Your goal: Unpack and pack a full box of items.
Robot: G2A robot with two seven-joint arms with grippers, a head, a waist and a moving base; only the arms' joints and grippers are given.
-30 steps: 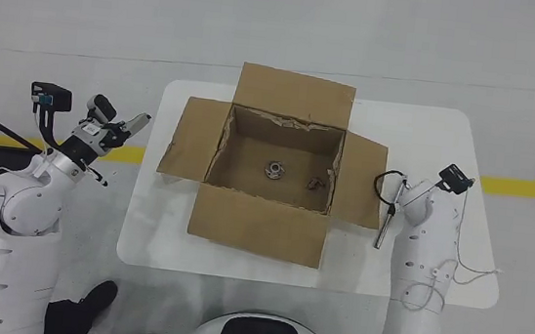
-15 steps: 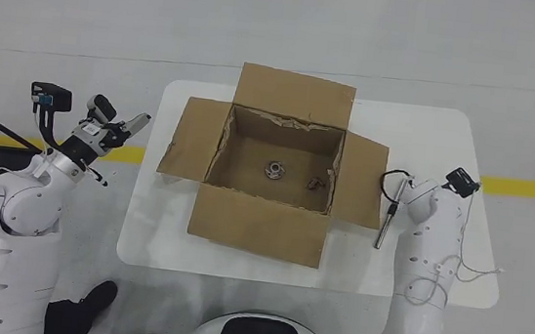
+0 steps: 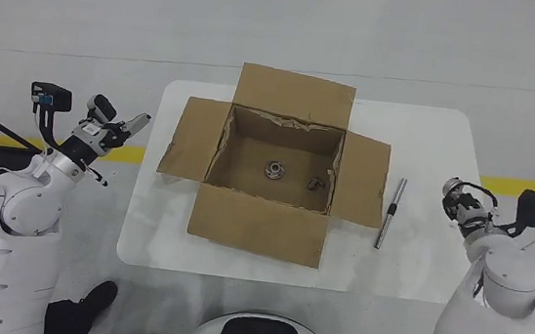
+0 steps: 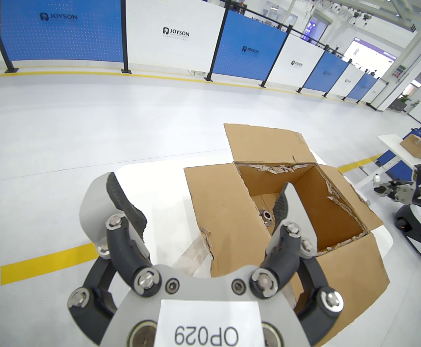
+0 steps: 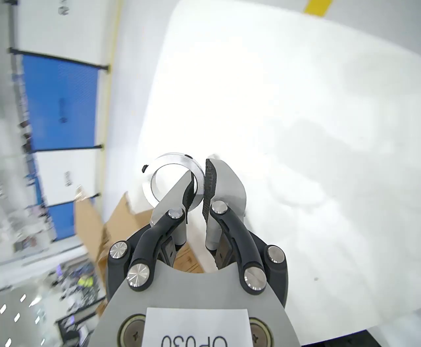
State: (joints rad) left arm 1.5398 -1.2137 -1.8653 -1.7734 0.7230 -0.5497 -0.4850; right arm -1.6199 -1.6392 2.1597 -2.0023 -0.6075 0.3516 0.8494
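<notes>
Metal ring [image 5: 173, 159] pinched by its wall in right gripper [image 5: 198, 179] over table's [image 5: 296, 98] right edge; best lowered into the open box, then released.

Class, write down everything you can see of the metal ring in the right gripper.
The metal ring is a thick, shiny silver collar with a round open bore and small dark holes in its outer wall. The right gripper pinches its wall, with one finger inside the bore and the other outside. It hangs in the air over the white table and touches nothing but the fingers.
</notes>
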